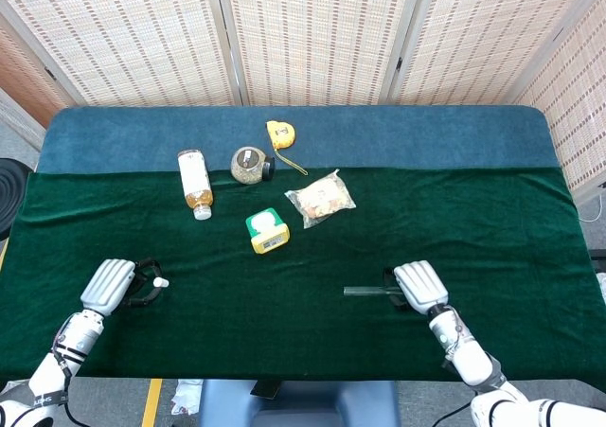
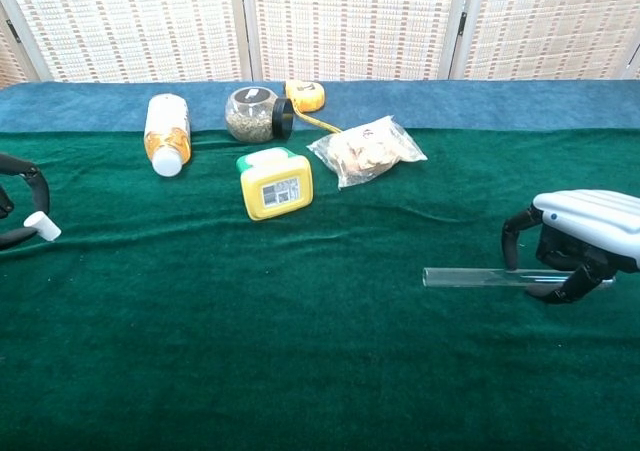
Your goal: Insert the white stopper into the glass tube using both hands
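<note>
The glass tube (image 1: 364, 291) (image 2: 468, 277) lies flat on the green cloth at the front right, pointing left to right. My right hand (image 1: 419, 283) (image 2: 584, 233) arches over its right end, with fingers behind the tube and the thumb in front. The fingers are still apart and the tube rests on the cloth. The small white stopper (image 1: 162, 281) (image 2: 41, 226) is pinched at the fingertips of my left hand (image 1: 108, 285) (image 2: 14, 209), which hovers at the front left, largely cut off in the chest view.
Toward the back lie a tea bottle (image 1: 195, 182), a round glass jar (image 1: 249, 164), a yellow tape measure (image 1: 279, 133), a clear snack bag (image 1: 321, 198) and a yellow box with a green-and-white lid (image 1: 267, 231). Blue cloth (image 1: 426, 133) covers the table's rear strip.
</note>
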Robot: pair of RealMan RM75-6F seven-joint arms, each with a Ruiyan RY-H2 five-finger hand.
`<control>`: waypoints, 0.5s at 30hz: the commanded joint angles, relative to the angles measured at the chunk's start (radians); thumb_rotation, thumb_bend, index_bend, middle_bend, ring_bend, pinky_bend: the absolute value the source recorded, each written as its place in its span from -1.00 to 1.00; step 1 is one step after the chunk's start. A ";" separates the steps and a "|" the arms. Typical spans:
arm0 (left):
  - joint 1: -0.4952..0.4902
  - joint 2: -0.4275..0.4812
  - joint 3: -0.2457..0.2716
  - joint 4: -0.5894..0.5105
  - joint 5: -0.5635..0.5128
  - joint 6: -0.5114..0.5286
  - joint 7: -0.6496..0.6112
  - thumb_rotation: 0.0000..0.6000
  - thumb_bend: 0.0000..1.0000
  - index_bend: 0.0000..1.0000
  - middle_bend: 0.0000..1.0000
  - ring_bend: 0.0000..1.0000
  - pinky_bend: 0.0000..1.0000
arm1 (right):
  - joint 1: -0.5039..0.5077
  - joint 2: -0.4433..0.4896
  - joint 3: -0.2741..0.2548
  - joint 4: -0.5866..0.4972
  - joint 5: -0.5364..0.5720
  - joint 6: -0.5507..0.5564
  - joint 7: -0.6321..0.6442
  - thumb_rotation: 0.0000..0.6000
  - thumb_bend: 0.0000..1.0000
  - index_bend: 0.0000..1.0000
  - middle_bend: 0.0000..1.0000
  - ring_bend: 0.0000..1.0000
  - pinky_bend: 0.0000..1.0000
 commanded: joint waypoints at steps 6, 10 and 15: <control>0.001 0.002 -0.002 0.001 -0.003 0.002 -0.002 1.00 -0.05 0.23 1.00 0.85 0.69 | 0.006 -0.003 0.000 0.002 0.005 0.001 0.014 1.00 -0.25 0.13 0.94 1.00 1.00; -0.002 0.003 -0.012 0.000 -0.008 0.004 -0.021 1.00 -0.05 0.24 1.00 0.85 0.69 | 0.012 0.000 0.001 0.002 0.010 -0.005 0.026 1.00 -0.07 0.30 0.95 1.00 1.00; -0.013 0.022 -0.033 -0.022 -0.019 -0.002 -0.079 1.00 -0.04 0.24 1.00 0.85 0.69 | 0.011 0.006 0.011 -0.017 -0.018 0.009 0.095 1.00 0.16 0.50 0.97 1.00 1.00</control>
